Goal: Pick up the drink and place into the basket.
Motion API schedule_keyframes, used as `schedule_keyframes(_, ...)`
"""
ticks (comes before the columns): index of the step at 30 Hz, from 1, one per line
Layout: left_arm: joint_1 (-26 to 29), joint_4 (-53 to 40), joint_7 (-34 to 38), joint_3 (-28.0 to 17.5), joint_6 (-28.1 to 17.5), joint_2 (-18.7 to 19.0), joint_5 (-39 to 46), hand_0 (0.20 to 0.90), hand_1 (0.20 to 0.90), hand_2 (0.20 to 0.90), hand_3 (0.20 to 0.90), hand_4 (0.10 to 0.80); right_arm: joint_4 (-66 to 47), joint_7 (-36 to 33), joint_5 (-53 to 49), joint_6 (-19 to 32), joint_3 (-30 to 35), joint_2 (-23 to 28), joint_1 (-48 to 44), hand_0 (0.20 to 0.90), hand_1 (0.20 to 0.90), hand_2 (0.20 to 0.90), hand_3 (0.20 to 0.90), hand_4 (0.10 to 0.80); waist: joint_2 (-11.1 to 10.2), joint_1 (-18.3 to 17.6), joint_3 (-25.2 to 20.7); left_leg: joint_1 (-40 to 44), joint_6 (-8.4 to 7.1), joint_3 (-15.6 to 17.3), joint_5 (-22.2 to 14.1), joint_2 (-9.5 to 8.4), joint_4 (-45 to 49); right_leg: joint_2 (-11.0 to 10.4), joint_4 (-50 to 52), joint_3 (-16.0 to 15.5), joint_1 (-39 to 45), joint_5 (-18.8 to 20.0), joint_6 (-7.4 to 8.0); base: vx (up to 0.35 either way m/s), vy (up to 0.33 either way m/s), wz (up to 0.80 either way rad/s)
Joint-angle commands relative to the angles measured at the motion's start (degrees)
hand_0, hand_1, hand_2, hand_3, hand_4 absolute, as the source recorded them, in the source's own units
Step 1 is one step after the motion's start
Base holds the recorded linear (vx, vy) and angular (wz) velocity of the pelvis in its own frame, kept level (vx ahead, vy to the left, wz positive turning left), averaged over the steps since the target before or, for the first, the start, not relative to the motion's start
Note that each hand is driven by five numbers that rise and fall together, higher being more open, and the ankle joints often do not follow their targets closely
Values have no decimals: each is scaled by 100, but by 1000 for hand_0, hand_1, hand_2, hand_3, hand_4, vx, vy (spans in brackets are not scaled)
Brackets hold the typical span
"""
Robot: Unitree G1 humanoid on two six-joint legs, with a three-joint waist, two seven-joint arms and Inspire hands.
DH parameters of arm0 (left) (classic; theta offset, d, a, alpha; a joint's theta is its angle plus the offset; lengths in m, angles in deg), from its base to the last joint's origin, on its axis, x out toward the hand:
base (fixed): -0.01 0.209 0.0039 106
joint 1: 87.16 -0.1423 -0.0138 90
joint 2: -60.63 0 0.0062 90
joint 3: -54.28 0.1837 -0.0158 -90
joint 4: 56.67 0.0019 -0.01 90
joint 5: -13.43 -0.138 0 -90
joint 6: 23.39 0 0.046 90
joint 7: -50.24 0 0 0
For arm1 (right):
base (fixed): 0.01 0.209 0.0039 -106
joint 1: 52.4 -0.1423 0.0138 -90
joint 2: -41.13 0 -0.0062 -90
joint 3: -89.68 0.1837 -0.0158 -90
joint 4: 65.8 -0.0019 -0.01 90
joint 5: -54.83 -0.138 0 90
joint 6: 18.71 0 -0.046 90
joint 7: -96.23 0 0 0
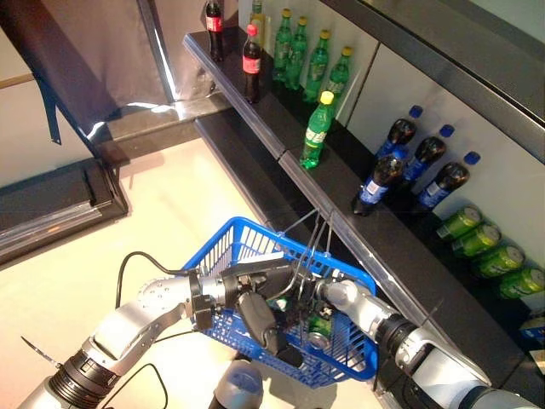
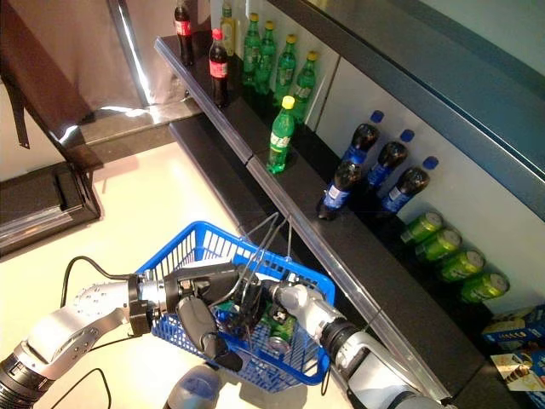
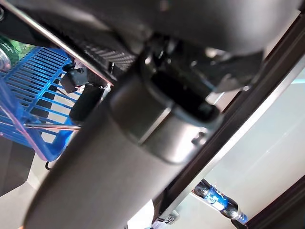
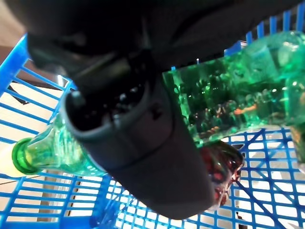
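The blue plastic basket (image 1: 347,358) hangs low in front of the shelf. My left hand (image 1: 255,313) reaches in from the left, curled round the basket's metal handle (image 1: 300,256). My right hand (image 1: 305,296) is down inside the basket. In the right wrist view it (image 4: 138,143) is opening beside a clear green drink bottle (image 4: 228,90) lying on its side over the blue mesh (image 4: 267,157). A green can (image 1: 318,331) rests in the basket beside that hand.
The dark shelf (image 1: 341,223) runs diagonally just behind the basket. A yellow-capped green bottle (image 1: 317,128), blue-capped cola bottles (image 1: 383,175), green cans (image 1: 485,249) and red-capped colas (image 1: 251,53) stand on it. Pale floor (image 1: 170,204) lies to the left.
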Motion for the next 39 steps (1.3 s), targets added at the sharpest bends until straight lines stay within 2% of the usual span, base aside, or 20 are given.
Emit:
schedule_keyframes(1, 1404, -1896, -484, -346, -1783, -1493, 1504, 300, 300, 300, 200, 100, 265, -182, -3, 181, -256, -288, -248, 900, 900, 900, 900, 800, -75, 12, -1352, 253, 60, 457, -384, 152, -21, -58, 44, 311, -126, 217, -142, 0, 0, 0)
schedule_keyframes(11, 1376, -1838, -254, -453, -1714, -1500, 1392, 300, 300, 300, 200, 100, 163, -300, -170, 194, -125, -208, -235, 900, 900, 900, 900, 800, -75, -33, -1357, 265, 55, 517, -394, 171, -21, -62, 33, 344, -133, 230, -135, 0, 0, 0)
schedule_keyframes(17, 1221, -1671, -35, -611, -1885, -1419, 1157, 300, 300, 300, 200, 100, -169, -439, -362, 164, 58, -8, -110, 900, 900, 900, 900, 800, -71, -67, -1329, 269, 59, 546, -392, 172, -21, -77, 41, 346, -143, 240, -124, 0, 0, 0)
schedule_keyframes(20, 1045, -1524, 290, -908, -2069, -1392, 1108, 300, 300, 300, 200, 100, -441, -549, -414, 214, 257, 118, 115, 900, 900, 900, 900, 800, -55, -111, -1328, 271, 61, 570, -398, 182, -21, -84, 39, 361, -154, 238, -110, 0, 0, 0)
schedule_keyframes(25, 735, -1346, 365, -1275, -2262, -1450, 1038, 300, 300, 300, 200, 100, -961, -671, -462, 175, 490, 258, 344, 900, 900, 900, 900, 800, -63, -155, -1272, 273, 50, 609, -400, 209, -21, -92, 33, 384, -168, 247, -111, -4, 1, -1)
schedule_keyframes(39, 433, -909, 1105, -1663, -2540, -1665, 350, 300, 300, 300, 200, 100, -2273, -920, -703, 251, 1090, 501, 819, 900, 900, 900, 900, 800, -49, -422, -1185, 278, 71, 782, -424, 264, -21, -89, 21, 594, -258, 270, -93, -27, 11, -10)
